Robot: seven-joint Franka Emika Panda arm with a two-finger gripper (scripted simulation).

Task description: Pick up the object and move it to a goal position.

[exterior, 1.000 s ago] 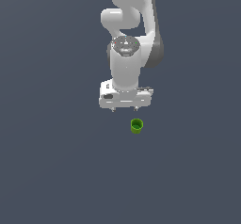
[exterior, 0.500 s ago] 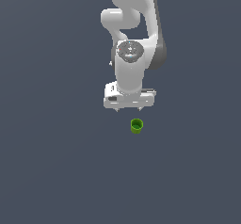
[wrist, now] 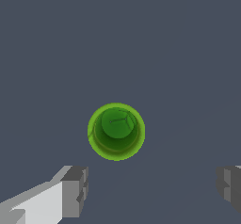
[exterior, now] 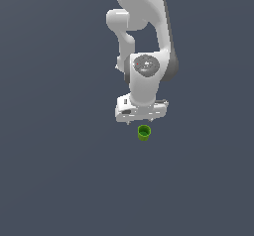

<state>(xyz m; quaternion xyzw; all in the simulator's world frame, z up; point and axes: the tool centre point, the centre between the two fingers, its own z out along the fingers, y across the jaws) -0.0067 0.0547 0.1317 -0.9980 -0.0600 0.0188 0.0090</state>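
Gripper [wrist: 150,185] spread wide above the upright cup [wrist: 116,131]; likely light, rigid (maybe slippery); pinch its walls

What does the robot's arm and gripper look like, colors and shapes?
The arm is glossy white with rounded, bulbous segments and dark grey bands at the joints. A round grey cap marks the wrist. The gripper has a flat white boxy body. Its fingers are white with blocky dark grey pads. No cables show.
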